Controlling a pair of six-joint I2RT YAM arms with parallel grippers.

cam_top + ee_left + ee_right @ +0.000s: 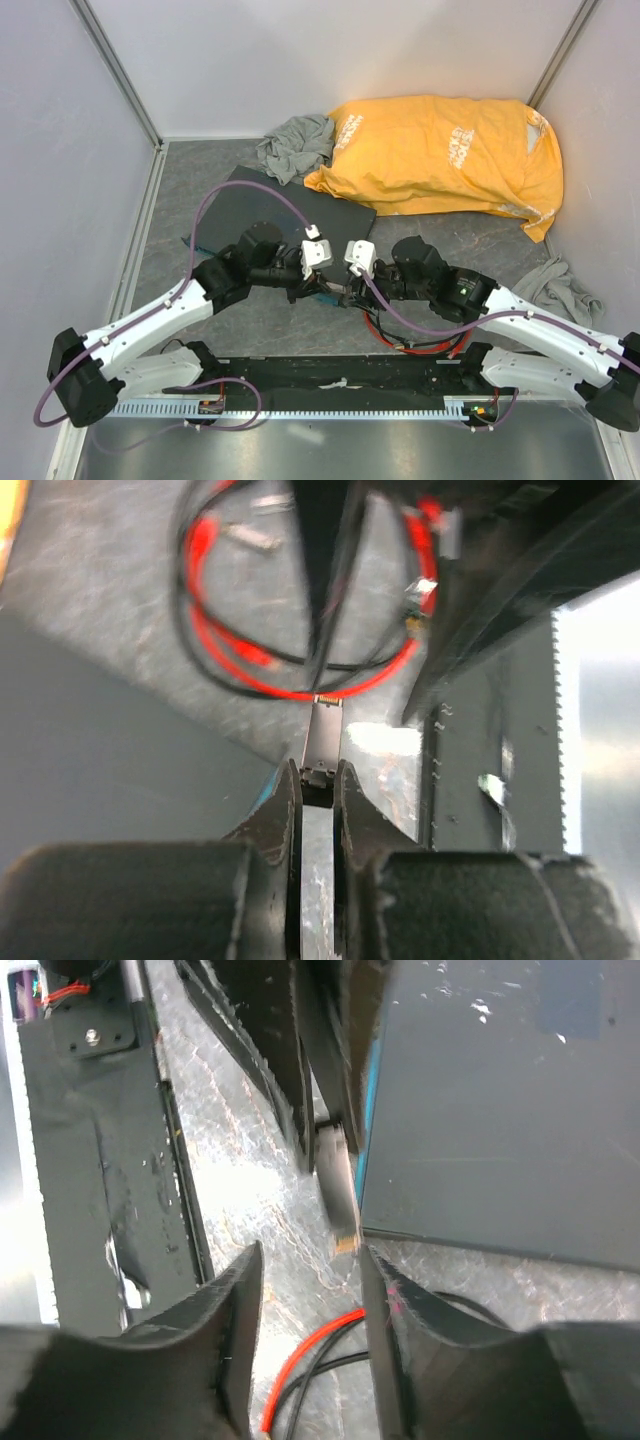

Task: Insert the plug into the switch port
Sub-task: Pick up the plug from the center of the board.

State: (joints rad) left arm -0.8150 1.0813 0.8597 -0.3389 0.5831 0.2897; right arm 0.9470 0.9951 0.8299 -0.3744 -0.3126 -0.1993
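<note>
Step in hand, as I judge it: grasping and positioning the plug, with insertion not yet begun. The left gripper [318,770] is pinched narrow on the plug [322,742], its fingers clamping the plug's near end. The right gripper [312,1255] stands with its jaws apart and nothing between them; the plug's free tip sits just beyond its fingertips. The plug is between the two grippers, in the air well above the blue-green front edge [372,1090] of the dark grey box [500,1110], not close to it and not entered. It does not touch the edge. In the left wrist view, the long axis runs straight out from the left fingers, the gold-contact tip pointing away from that gripper toward the coiled red cable [305,1348]. In the right wrist view, that axis lies roughly along the box's front edge rather than into it. Single sockets of the switch port cannot be made out in any view, and the plug has no cable on it. The next move likely calls for turning the plug until its axis points square at the front edge. It then needs lining up with a socket and a straight, gentle push.
</note>
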